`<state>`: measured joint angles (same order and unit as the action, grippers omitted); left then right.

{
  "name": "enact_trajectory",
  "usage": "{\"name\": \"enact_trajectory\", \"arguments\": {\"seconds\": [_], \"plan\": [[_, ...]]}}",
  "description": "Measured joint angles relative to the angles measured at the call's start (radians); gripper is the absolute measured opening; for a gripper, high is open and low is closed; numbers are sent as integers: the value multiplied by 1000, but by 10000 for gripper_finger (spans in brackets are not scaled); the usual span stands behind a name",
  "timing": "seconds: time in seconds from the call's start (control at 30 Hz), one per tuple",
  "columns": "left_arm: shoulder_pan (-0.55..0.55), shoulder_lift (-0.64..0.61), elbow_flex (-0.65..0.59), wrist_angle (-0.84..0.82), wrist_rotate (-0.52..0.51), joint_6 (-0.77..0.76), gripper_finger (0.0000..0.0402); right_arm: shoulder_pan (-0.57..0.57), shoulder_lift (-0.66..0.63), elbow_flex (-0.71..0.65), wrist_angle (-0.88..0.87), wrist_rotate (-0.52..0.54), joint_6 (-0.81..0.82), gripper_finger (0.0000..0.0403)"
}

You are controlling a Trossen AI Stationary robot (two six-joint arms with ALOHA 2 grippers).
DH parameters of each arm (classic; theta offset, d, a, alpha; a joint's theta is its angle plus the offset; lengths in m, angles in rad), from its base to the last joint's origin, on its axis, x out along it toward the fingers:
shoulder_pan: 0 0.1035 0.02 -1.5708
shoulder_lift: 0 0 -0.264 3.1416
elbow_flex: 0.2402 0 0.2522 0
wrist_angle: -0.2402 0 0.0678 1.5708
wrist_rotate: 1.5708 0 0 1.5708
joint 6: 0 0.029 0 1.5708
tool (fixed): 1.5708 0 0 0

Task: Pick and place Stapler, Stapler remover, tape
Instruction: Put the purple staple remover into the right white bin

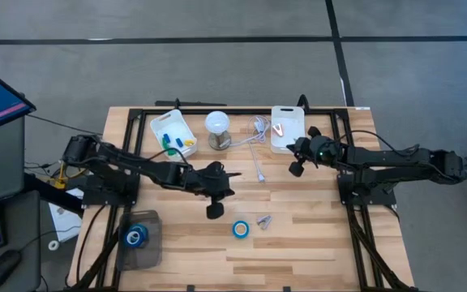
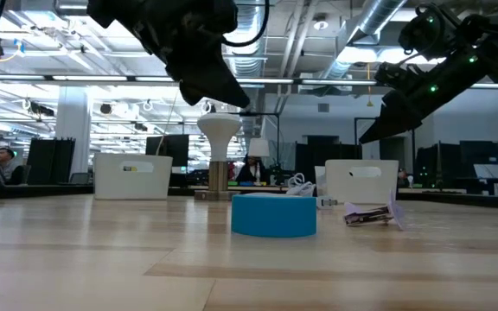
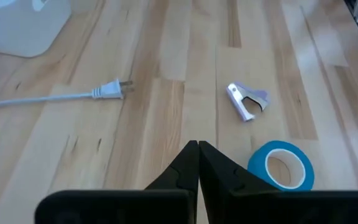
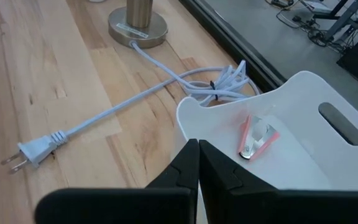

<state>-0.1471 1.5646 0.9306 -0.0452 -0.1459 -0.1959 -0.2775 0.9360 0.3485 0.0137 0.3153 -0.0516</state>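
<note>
Your left gripper (image 3: 198, 149) hangs clenched and empty above the tape (image 3: 281, 164), presumably awaiting pickup; right gripper (image 4: 198, 147), likewise clenched, moves by the white bin (image 4: 303, 134).

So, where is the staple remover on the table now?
In the high view the staple remover lies near the table's centre, just right of a blue tape roll, untouched.

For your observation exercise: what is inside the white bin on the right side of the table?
The white bin holds one small clear and red-orange staple remover lying on its floor. The right tool, shut, covers part of the near wall, so that corner cannot be checked.
</note>
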Motion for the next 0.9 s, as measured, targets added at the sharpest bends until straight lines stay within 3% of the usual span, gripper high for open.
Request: {"name": "enact_trajectory", "arguments": {"seconds": [0.1,0.23,0.33,0.67,0.9], "plan": [[1,5,0,0,-1,7,2,4,0,0,-15,-74,22,0],[1,-1,0,-7,-1,14,2,18,0,0,-15,-366,34,0],[1,-12,0,-41,-2,53,2,52,0,0,-14,-498,22,0],[1,-14,-1,-109,-52,62,2,232,0,0,52,-535,-79,0],[3,-54,-9,-141,-101,100,2,280,5,0,119,-535,-79,0]]}}
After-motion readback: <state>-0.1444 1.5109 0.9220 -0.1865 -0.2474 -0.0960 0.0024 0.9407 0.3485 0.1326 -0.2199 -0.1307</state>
